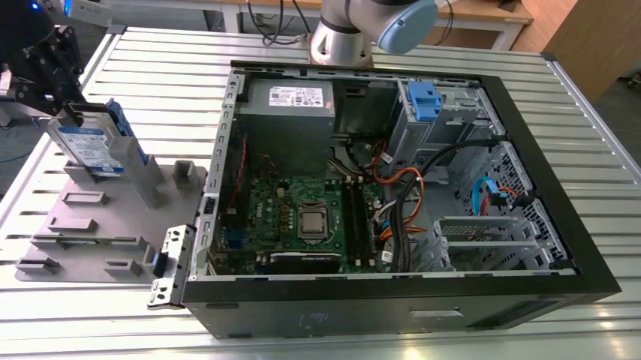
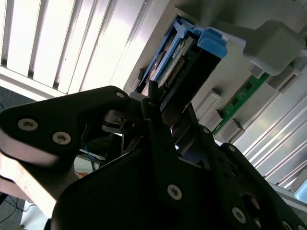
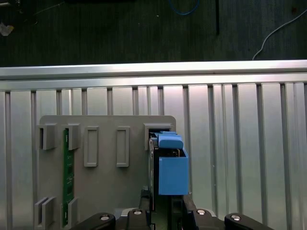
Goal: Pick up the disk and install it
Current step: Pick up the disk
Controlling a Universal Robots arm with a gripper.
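Observation:
The disk (image 1: 88, 146), silver with a white-and-blue label and a blue carrier bracket, stands on edge in a slot of the grey holder fixture (image 1: 100, 225) at the exterior view's left, outside the computer case. My black gripper (image 1: 72, 112) sits on the disk's top edge. In both wrist views the fingers (image 2: 154, 108) press against either side of the disk (image 2: 184, 62), shut on it. The first wrist view looks down along the disk (image 3: 170, 167) and its blue bracket, with my gripper (image 3: 164, 201) close below the camera.
The open computer case (image 1: 401, 292) lies on the slatted metal table, with a motherboard, cables, a grey power supply (image 1: 290, 101) and another blue carrier (image 1: 422, 101) in the drive bay. A green memory stick (image 3: 68, 177) stands in the fixture. The arm's base (image 1: 346, 34) is behind the case.

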